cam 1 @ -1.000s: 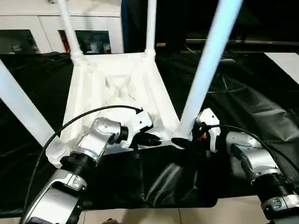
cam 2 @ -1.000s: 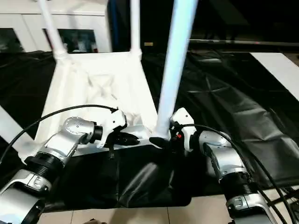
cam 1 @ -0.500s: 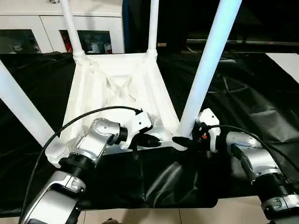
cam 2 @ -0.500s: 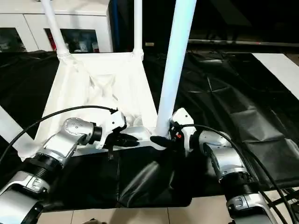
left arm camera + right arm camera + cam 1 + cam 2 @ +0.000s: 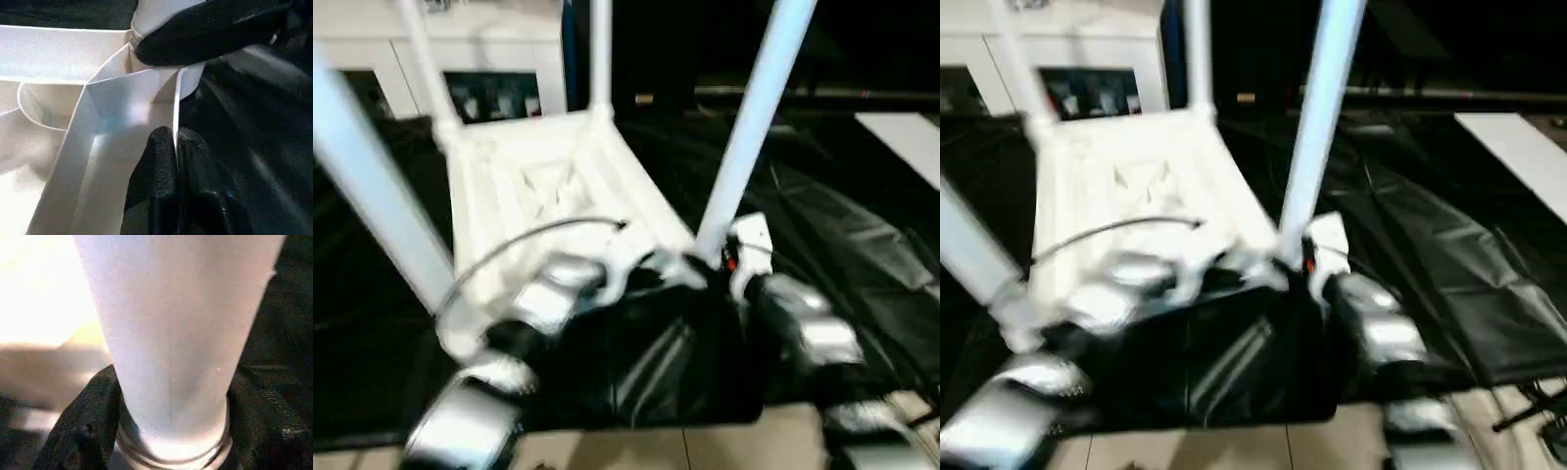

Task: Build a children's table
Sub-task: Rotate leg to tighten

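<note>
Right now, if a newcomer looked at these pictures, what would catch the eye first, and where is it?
First, the white tabletop lying upside down on the black cloth-covered work table, with four white legs standing up from its corners. Next, the near right leg: the right gripper has its black fingers around the leg's base. Beside it, the left gripper is pinched on the tabletop's thin near rim.

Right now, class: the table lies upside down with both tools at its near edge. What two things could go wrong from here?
1. The left tool pinches only the thin wall of the tabletop; it might slip off if the table shifts.
2. The right tool straddles the near right leg at its base; a sideways pull could loosen that leg in its socket or tip the table.
</note>
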You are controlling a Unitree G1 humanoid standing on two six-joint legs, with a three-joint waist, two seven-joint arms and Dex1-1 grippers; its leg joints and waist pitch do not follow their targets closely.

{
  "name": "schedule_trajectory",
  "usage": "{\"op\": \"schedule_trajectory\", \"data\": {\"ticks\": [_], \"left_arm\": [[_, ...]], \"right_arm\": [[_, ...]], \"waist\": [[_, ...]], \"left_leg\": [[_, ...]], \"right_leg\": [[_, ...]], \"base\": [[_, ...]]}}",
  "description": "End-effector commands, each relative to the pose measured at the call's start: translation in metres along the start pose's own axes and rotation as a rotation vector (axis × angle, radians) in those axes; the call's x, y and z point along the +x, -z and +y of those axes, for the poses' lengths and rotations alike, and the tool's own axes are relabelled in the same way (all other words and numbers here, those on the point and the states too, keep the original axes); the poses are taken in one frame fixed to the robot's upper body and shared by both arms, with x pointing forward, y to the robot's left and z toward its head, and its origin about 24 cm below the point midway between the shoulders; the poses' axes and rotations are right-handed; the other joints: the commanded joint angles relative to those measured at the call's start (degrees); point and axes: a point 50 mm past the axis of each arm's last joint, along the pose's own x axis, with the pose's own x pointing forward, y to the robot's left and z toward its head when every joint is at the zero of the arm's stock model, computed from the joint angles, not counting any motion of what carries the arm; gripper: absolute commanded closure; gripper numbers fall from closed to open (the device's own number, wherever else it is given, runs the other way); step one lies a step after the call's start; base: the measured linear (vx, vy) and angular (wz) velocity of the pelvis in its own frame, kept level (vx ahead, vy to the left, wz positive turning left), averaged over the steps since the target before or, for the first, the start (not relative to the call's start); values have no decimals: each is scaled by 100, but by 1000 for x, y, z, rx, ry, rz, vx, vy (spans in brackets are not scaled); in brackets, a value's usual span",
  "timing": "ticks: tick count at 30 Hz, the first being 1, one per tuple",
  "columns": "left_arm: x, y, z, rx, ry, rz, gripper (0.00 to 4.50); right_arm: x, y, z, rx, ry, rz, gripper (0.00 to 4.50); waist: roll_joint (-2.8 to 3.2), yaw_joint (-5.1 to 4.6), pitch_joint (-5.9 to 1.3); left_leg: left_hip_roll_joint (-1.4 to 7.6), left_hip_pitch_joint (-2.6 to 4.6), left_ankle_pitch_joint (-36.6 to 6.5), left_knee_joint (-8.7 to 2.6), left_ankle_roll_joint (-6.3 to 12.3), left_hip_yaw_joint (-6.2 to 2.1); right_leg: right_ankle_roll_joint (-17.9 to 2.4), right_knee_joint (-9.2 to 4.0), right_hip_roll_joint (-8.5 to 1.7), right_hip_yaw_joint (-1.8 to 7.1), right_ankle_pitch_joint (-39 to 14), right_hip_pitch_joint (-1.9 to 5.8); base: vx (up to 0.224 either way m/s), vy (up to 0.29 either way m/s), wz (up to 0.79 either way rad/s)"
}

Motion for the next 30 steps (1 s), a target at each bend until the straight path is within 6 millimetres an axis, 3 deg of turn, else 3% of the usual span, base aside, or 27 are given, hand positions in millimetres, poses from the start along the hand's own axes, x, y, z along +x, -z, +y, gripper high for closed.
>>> {"op": "schedule_trajectory", "data": {"ticks": [1, 8, 10, 17, 22, 26, 30], "left_arm": [[15, -2, -11, -44, -57, 2, 450], [21, -7, -16, 8, -49, 7, 450], [18, -6, -11, 12, -51, 6, 450], [-1, 0, 7, 45, -16, -18, 450], [-20, 9, 15, 84, 88, -31, 450], [-36, 13, 13, 115, 250, -50, 450], [-42, 15, 10, 139, 327, -35, 450]], "right_arm": [[4, 27, 10, 66, 53, 113, 183], [13, 20, 25, 2, 23, 82, 183], [14, 15, 26, 3, 4, 48, 128], [6, -15, 16, -48, -149, -76, 104], [-14, -18, 7, -187, -377, -34, 104], [-34, -8, 3, -306, -572, 81, 104], [-39, -7, 2, -318, -620, 102, 104]], "waist": [[-10, -25, -289], [-27, -34, -294], [-29, -38, -290], [-53, -40, -299], [-53, -20, -306], [-31, -26, -331], [-8, -19, -328]], "left_leg": [[132, 118, -1961, -392, -28, -134], [121, 83, -1987, -399, 114, -127], [121, 86, -2077, -400, 117, -134], [125, 22, -1864, -411, 241, -136], [141, 3, -1625, -390, 397, -114], [169, -5, -1327, -372, 426, -101], [195, 23, -1299, -372, 433, -80]], "right_leg": [[-660, -560, -308, 162, -2959, 142], [-618, -568, -286, 158, -2770, 140], [-584, -586, -297, 149, -2932, 132], [-600, -557, -303, 155, -2753, 179], [-734, -506, -304, 183, -2367, 215], [-1055, -415, -293, 195, -1752, 234], [-1327, -347, -277, 209, -1299, 220]], "base": [[0, 0, 0], [0, 0, 0], [0, 0, 0], [0, 0, 0], [0, 0, 0], [13, 1, 0], [0, 0, 0]]}}
